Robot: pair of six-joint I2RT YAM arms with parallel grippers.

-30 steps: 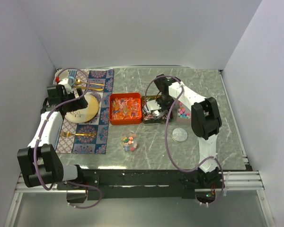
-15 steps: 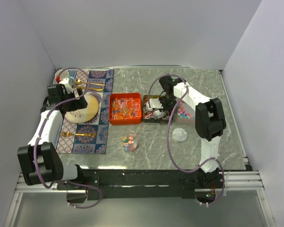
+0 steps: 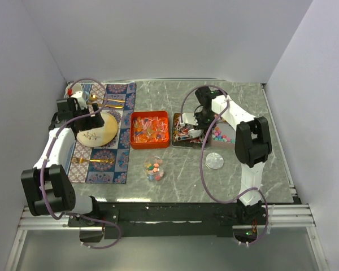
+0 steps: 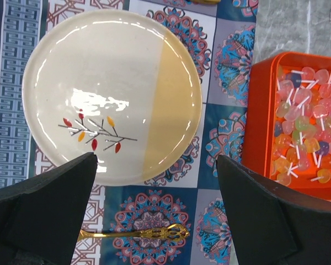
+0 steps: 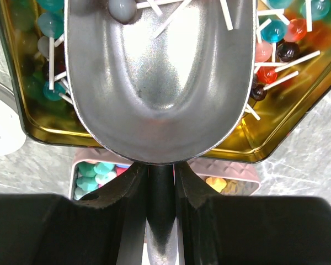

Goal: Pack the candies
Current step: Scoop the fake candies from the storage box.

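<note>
A robot test cell in a lab, not a home. Plain white walls [image 3: 158, 39] box in a marble-look table [image 3: 271, 169] on the left, far and right. A left arm [image 3: 56, 149] and right arm [image 3: 246, 141], white, with looping purple cables [image 3: 202, 169], are bolted to a metal rail [image 3: 169, 217] at the near edge. A patterned mat [image 3: 121, 164], plate [image 3: 96, 131] and candies [image 3: 150, 129] lie on the table.

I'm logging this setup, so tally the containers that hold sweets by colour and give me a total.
Orange tray: 1
Gold tin: 1
Pink tray: 1
Clear tub: 1
Total: 4
</note>
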